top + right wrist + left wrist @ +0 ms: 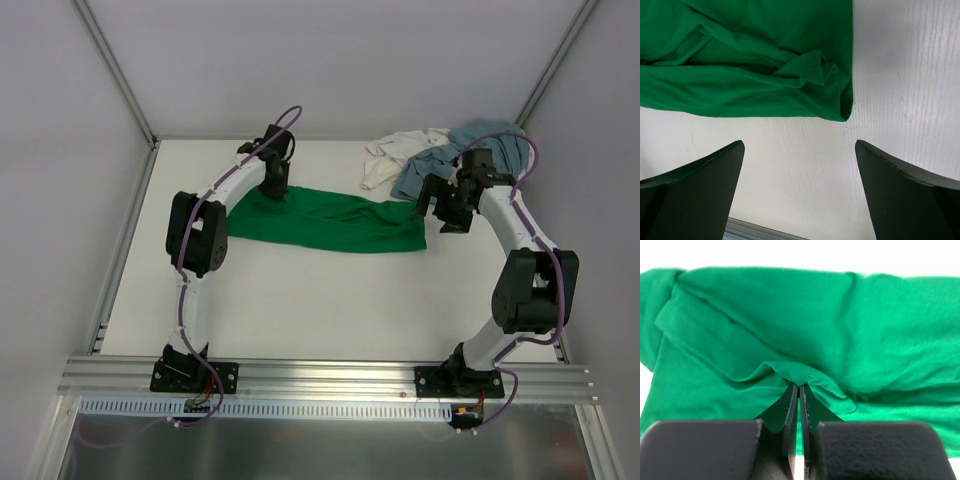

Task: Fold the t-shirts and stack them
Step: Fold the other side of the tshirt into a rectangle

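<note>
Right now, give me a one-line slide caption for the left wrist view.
Left jaws shut on a raised fold of the green t-shirt, its rumpled cloth filling most of the view.

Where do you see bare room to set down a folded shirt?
Bare: the wide strip between green shirt and near rail, and the far-left corner. Crowded: the far-right corner, with white shirt, blue shirt and right gripper.

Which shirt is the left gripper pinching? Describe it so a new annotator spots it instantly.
Start at the middle of the white table. The green t-shirt lies there as a long band, its left end pinched in the left gripper. It is the only green cloth; the white shirt and grey-blue shirt sit crumpled in the far right corner.
</note>
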Controlling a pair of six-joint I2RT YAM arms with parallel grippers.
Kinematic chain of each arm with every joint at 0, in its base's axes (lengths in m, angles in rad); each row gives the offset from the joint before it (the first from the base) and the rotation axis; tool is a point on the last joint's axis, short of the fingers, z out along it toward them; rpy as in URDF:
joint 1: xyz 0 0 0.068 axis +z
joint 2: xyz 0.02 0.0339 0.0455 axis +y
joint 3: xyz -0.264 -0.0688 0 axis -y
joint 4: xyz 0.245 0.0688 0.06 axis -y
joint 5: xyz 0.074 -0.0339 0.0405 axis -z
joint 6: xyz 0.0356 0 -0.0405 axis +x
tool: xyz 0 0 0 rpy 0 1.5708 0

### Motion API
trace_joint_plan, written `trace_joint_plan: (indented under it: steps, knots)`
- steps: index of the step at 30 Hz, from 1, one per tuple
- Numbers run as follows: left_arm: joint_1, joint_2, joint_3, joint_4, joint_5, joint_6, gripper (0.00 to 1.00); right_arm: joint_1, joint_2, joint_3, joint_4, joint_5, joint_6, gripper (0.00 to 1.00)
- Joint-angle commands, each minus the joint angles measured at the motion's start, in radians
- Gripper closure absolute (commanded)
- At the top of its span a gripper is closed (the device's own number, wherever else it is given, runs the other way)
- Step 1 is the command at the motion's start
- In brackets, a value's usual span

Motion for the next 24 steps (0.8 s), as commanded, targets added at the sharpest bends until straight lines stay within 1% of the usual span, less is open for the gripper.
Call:
trace_joint_plan:
  steps: [1, 9, 15, 17, 24]
  knots:
    - [-0.006, 0.015, 0.052, 0.042, 0.021, 0.031, 1.00, -0.007, -0.032, -0.007, 0.001, -0.018, 0.016, 0.00]
    - [-0.006, 0.084, 0.101, 0.099, 0.094, 0.028, 1.00, -0.007, -0.009, 0.001, 0.001, -0.030, 0.025, 0.01]
    - [-0.006, 0.118, 0.139, 0.128, 0.114, 0.031, 1.00, -0.009, 0.004, 0.001, 0.001, -0.032, 0.030, 0.00]
    - [-0.006, 0.123, 0.141, 0.142, 0.154, 0.034, 1.00, -0.009, 0.007, 0.001, 0.002, -0.035, 0.031, 0.01]
    - [-0.009, 0.101, 0.130, 0.146, 0.165, 0.036, 1.00, -0.009, 0.017, 0.004, 0.007, -0.046, 0.037, 0.01]
